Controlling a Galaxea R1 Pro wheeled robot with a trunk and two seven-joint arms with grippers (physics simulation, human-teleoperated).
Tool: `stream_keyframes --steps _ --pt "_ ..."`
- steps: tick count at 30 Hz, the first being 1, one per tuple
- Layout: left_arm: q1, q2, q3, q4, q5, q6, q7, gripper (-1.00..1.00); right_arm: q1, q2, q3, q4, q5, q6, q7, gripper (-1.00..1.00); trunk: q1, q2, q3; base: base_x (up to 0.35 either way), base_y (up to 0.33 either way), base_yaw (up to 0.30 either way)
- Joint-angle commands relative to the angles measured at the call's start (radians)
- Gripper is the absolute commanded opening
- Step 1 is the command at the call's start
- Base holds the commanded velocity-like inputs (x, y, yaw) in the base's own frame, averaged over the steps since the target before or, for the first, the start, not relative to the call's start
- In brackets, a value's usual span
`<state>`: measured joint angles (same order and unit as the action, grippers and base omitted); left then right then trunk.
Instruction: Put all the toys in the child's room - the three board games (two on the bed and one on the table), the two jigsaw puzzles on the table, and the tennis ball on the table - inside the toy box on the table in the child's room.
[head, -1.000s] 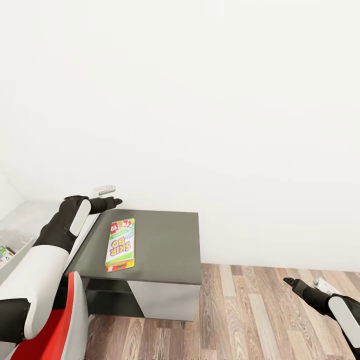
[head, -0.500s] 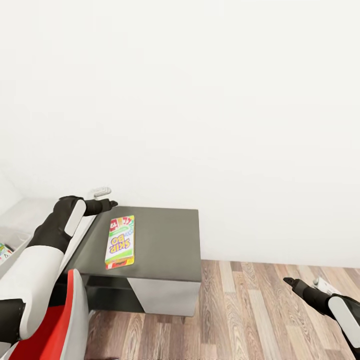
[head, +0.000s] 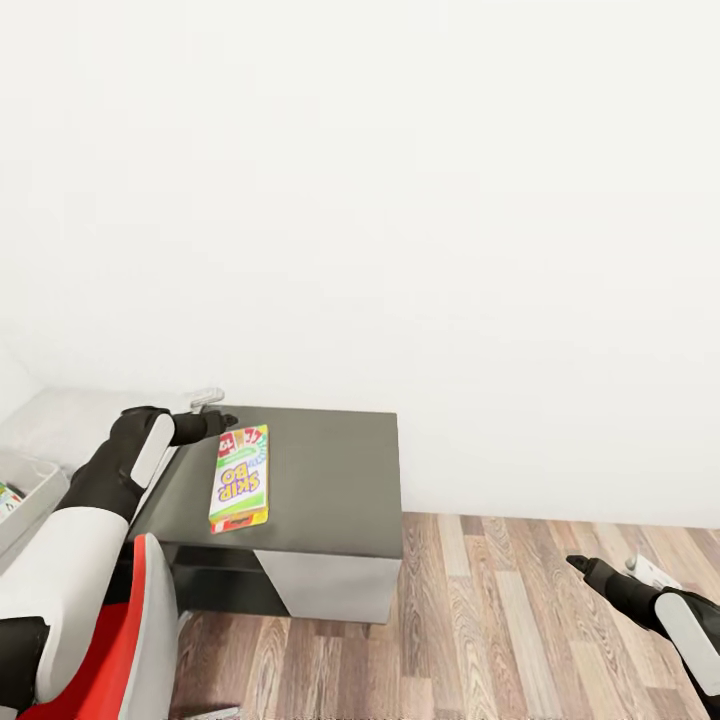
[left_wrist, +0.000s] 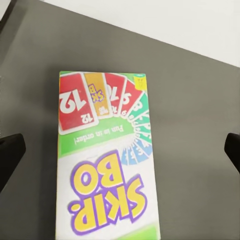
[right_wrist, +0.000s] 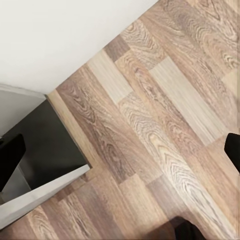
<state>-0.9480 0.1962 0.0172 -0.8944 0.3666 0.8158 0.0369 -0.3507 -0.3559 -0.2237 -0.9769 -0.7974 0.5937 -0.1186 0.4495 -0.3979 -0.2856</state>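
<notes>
While the dark cabinet (head: 330, 480) bears 1 board game (head: 240, 478) lying lengthwise toward the wall, both the left gripper (left_wrist: 120, 150) and right gripper (right_wrist: 120, 155) hang spread.

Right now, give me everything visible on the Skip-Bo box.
The Skip-Bo box is a thin rectangular game box, cardboard by its look, white and green with yellow-purple letters and red numbered cards printed at one end. It lies flat, closed, face up on the dark grey cabinet top, near its left edge. The open left gripper hovers above without touching it.
</notes>
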Motion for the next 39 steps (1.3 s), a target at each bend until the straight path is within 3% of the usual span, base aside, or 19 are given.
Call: stream_keyframes --steps 1,23,39 --pt "-0.001 0.001 0.001 -0.001 0.007 0.005 0.004 1.00 -0.001 0.000 0.000 -0.002 -0.009 0.004 -0.009 1.00 0.001 -0.002 -0.004 0.000 0.000 0.000" --pt "0.004 0.006 0.004 0.000 0.001 -0.005 0.000 1.00 -0.001 0.000 0.000 -0.004 -0.002 0.001 -0.009 1.00 0.001 -0.002 -0.039 0.001 0.000 0.000" --pt "0.005 0.005 0.003 0.000 0.000 -0.014 0.005 1.00 -0.001 0.000 -0.002 -0.007 -0.003 -0.002 -0.009 1.00 0.001 -0.002 -0.042 0.071 0.000 0.000"
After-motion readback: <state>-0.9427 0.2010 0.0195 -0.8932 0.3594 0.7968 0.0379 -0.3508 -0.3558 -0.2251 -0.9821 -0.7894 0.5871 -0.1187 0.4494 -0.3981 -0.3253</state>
